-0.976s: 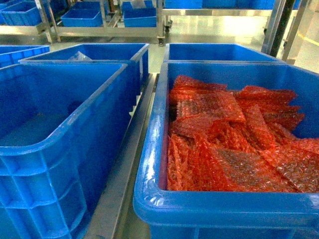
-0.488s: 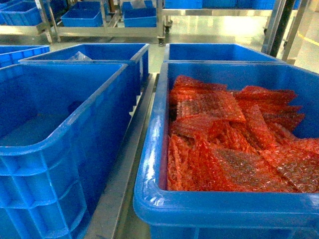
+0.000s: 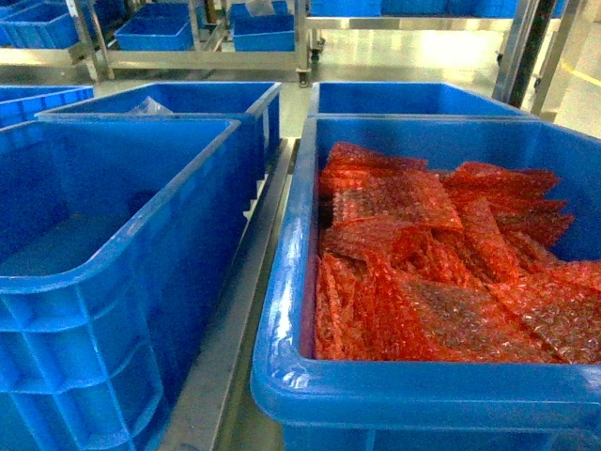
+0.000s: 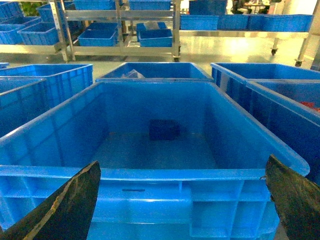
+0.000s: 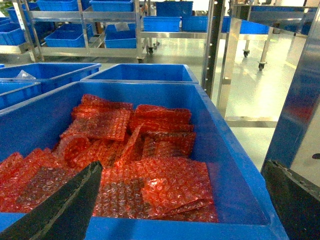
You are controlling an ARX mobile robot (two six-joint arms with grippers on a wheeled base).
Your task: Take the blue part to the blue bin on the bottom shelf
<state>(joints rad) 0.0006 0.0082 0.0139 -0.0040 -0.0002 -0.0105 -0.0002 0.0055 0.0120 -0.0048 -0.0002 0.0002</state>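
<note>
**Both grippers wide and empty above two big bins**

The left gripper [image 4: 182,200] hangs with its fingers spread to the lower corners of the left wrist frame, nothing between them. It looks into a deep blue bin [image 4: 150,172], where one dark blue block [image 4: 164,129] sits on the floor near the far wall. That block is probably the blue part, though whether this bin counts as the goal bin on a bottom shelf cannot be told; the scene fits the part waiting to be picked as well as the part already dropped.

The right gripper [image 5: 182,200] is equally wide and holds nothing, poised over the neighbouring bin [image 3: 282,310], filled with red bubble-wrap pouches [image 3: 423,272].

More blue bins rest on metal shelving [image 3: 197,58] across the top of the head frame. Neither arm shows in the head frame.
</note>
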